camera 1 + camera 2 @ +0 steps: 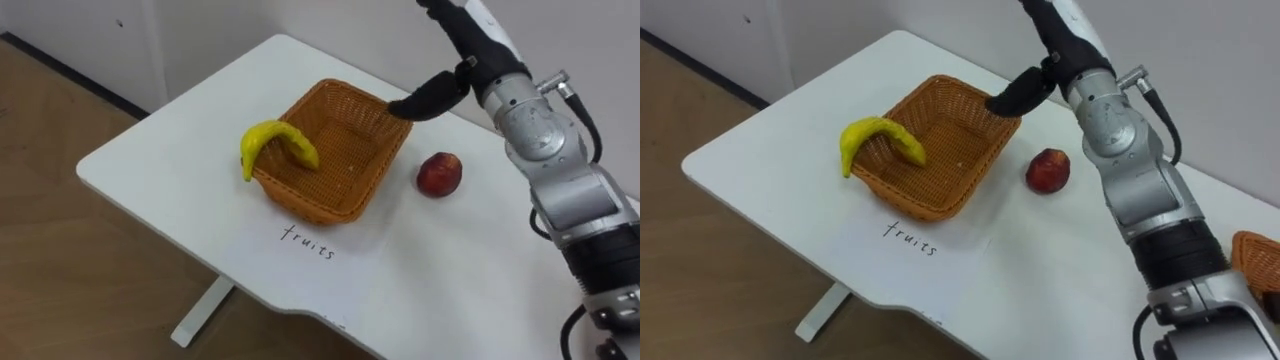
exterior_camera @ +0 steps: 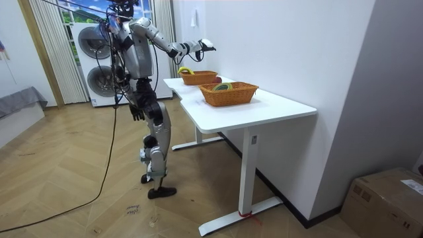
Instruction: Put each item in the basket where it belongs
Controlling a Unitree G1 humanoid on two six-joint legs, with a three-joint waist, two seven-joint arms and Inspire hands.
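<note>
A yellow banana [image 1: 275, 143] lies draped over the near left rim of the woven fruit basket [image 1: 318, 205], partly inside it. On the white table [image 1: 200, 130], just right of that basket, sits a red apple [image 1: 439, 174]. My right hand [image 1: 478, 40] hovers above the basket's far right corner, thumb stretched toward the rim, fingers straight and holding nothing. In the room view my left hand [image 2: 137, 111] hangs by my hip. A second woven basket [image 2: 228, 94] stands further along the table with something green and yellow in it.
A handwritten label [image 1: 307, 241] lies in front of the fruit basket. The table's rounded edge [image 1: 150, 205] runs close on my left, with wooden floor below. A wall backs the table. Stacked washing machines [image 2: 92, 66] stand behind me, and a cardboard box [image 2: 390, 198] sits by the wall.
</note>
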